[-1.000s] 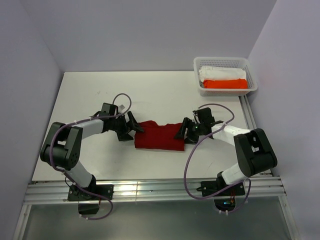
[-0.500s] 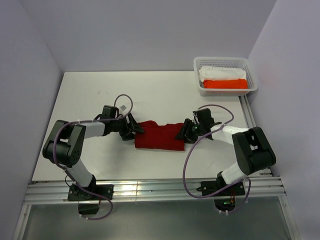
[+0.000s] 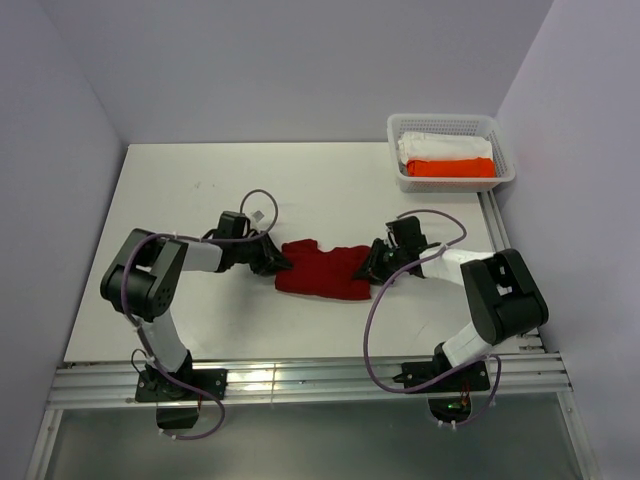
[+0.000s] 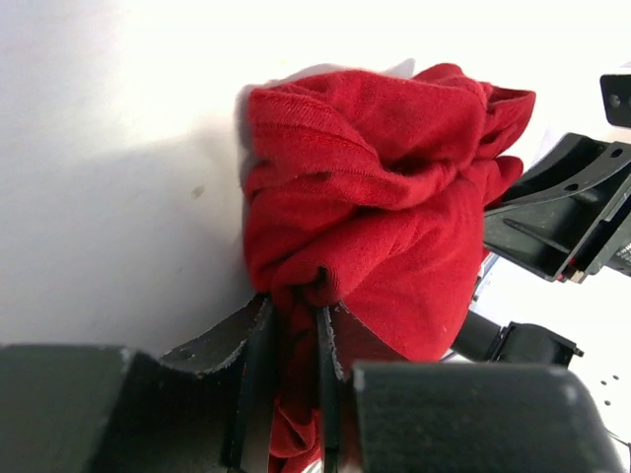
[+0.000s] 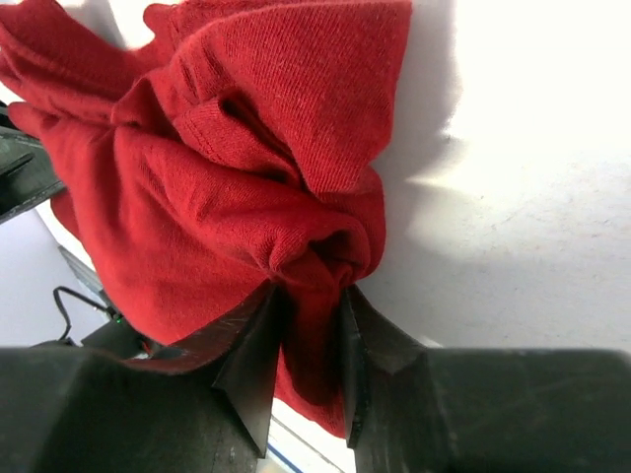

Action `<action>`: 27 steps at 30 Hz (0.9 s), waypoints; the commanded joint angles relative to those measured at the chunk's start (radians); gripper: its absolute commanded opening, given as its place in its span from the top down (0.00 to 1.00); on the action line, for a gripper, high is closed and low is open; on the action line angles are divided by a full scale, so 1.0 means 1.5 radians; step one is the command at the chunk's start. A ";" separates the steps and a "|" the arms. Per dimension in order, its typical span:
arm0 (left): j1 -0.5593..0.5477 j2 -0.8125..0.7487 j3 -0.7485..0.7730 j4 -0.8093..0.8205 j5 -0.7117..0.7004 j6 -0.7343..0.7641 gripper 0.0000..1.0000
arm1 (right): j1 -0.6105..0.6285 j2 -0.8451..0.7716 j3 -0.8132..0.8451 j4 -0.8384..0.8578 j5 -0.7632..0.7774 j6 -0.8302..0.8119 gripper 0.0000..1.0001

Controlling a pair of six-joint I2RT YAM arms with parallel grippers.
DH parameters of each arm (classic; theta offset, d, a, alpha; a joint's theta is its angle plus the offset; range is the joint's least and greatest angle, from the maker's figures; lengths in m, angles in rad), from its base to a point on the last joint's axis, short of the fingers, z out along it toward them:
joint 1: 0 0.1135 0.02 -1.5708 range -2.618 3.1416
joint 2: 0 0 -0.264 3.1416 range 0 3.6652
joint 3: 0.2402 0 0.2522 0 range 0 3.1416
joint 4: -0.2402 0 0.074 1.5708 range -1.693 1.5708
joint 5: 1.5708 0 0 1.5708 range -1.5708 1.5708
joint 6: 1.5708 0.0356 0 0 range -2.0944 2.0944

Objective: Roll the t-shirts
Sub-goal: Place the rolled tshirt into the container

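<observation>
Left hand: low on the bench, clamped on one end of the dark red t-shirt. In the wrist view, its 2 fingers sit nearly together with a pinched fold of red cloth between them. The rest of the shirt bulges in a crumpled wad straight ahead of the fingertips and lies on the white surface.

Right hand: also low, clamped on the opposite end. In the wrist view, its 2 fingers squeeze a gathered knot of cloth. Folds and a hem fan out ahead of the tips and to their left. Bare bench shows to their right.

Shirt: bunched between the 2 hands and touching both. It is not a tidy roll; the creases are loose and the outline uneven. From the left wrist camera, the black body of the right hand shows just past the far end of the wad.

Purple cable: loops off the right arm, behind its hand.

Well beyond both hands, ahead and to the right of the right hand: a white mesh basket near the bench's far corner. Inside it a white t-shirt lies on the far side and a bright orange t-shirt on the near side, the 2 touching. Both lie well apart from the red one.
</observation>
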 commanded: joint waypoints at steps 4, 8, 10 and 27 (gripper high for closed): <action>-0.042 0.084 0.018 -0.127 -0.211 0.016 1.00 | 0.011 0.012 0.047 -0.032 0.080 -0.018 0.93; -0.062 0.063 0.062 -0.212 -0.282 0.021 1.00 | 0.015 -0.013 0.077 -0.078 0.135 -0.026 1.00; -0.076 0.052 0.104 -0.262 -0.311 0.023 1.00 | 0.015 -0.017 0.101 -0.105 0.152 -0.040 1.00; -0.124 0.155 0.610 -0.584 -0.451 -0.006 1.00 | 0.013 0.036 0.384 -0.272 0.322 -0.139 1.00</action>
